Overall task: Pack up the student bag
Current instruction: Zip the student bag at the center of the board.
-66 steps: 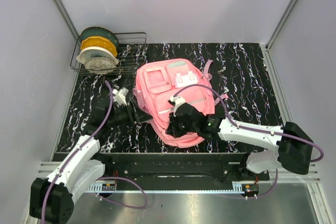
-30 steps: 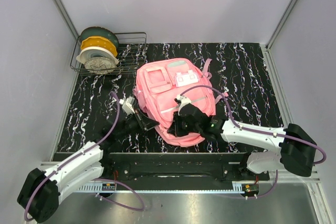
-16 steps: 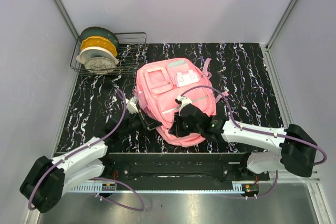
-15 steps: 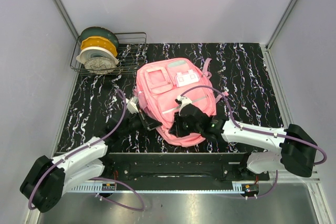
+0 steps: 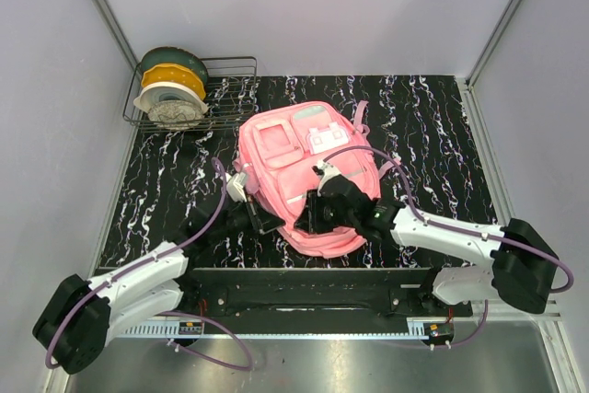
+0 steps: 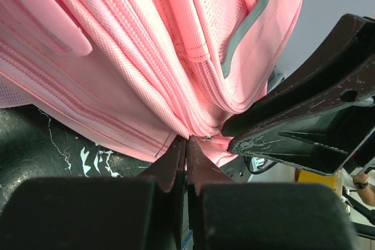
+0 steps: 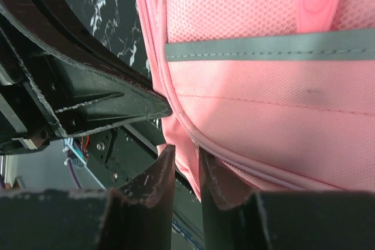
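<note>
- A black, white-veined desk is seen between pale walls, with both arms reaching in from its near edge.
- The student bag is laid flat near the middle of the desk, front pockets up. One end is pointed far and the other lies at the near edge, between the two arms.
- A wire rack is placed at the far left corner, just beyond the bag and apart from it.
- Four plates, green, yellow, white and patterned grey, are stood on edge in the rack's left part.
- The right claw is set on the bag's near end; its jaws are parted only narrowly, and a pink seam edge is seen in the gap.
- The left claw is pressed fully together, tips touching the zipped seam at the bag's near left side. Whether anything is pinched cannot be told.
</note>
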You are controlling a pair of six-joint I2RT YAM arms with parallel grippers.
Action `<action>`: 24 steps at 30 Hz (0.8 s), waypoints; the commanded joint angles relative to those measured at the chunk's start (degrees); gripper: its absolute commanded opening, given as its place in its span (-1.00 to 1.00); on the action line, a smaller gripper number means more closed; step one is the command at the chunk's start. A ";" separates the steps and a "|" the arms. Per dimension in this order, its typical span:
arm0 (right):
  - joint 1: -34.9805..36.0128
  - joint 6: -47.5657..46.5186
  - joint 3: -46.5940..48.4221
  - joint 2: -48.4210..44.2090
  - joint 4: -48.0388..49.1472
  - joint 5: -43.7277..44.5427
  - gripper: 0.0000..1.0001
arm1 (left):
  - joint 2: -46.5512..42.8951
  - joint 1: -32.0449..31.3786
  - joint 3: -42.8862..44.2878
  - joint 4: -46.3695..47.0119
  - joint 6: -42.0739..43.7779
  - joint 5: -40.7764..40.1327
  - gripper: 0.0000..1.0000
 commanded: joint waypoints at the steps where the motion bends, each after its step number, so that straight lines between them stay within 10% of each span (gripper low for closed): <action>1: -0.56 1.31 1.56 2.83 1.34 -4.06 -0.46 | -1.85 -0.69 -0.77 0.14 2.35 2.80 -1.00; 24: -0.39 -2.55 -0.55 0.11 -7.61 1.03 -0.25 | -5.88 -0.69 1.77 -1.18 5.68 5.70 -1.00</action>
